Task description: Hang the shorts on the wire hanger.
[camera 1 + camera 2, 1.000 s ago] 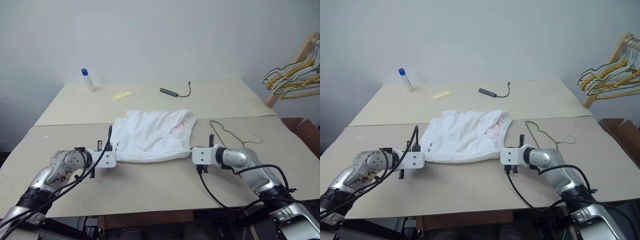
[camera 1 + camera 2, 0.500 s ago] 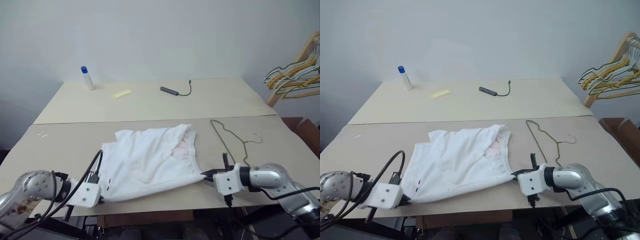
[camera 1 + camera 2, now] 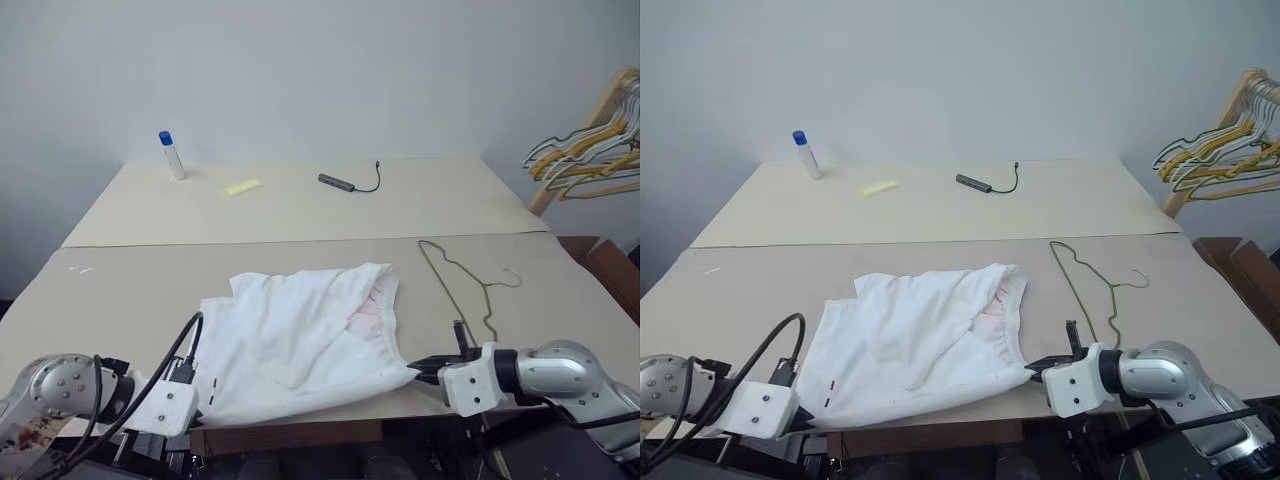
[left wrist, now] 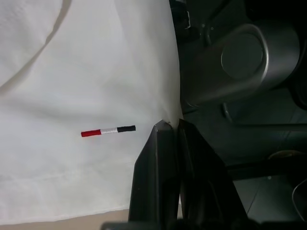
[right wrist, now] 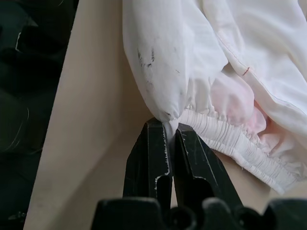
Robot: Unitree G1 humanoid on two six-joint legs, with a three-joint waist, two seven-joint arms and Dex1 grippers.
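White cloth, the shorts (image 3: 305,340) lie spread on the table (image 3: 120,290) at its near edge, stretched between the two hands. The left hand (image 4: 168,128) has its black fingers pressed together on a corner of the hem, just beside a small red, white and dark mark stitched in the fabric. The right hand (image 5: 169,128) is clamped the same way on a pinch of cloth at the other near corner, right where the gathered waistband (image 5: 230,143) begins (a faint pink shows inside the opening there). Between the hands the near hem runs along the table's front edge.

Just beyond the right hand, a little to its outer side, the wire hanger (image 3: 462,283) lies flat on the table, apart from the shorts, its hook turned away from them. Far past both hands, toward the back of the table, stand a small white bottle with a blue cap (image 3: 171,155), a yellow scrap (image 3: 242,187) and a dark adapter with a short cable (image 3: 345,183). Off past the right hand's outer side, more hangers (image 3: 590,160) dangle from a wooden rack.
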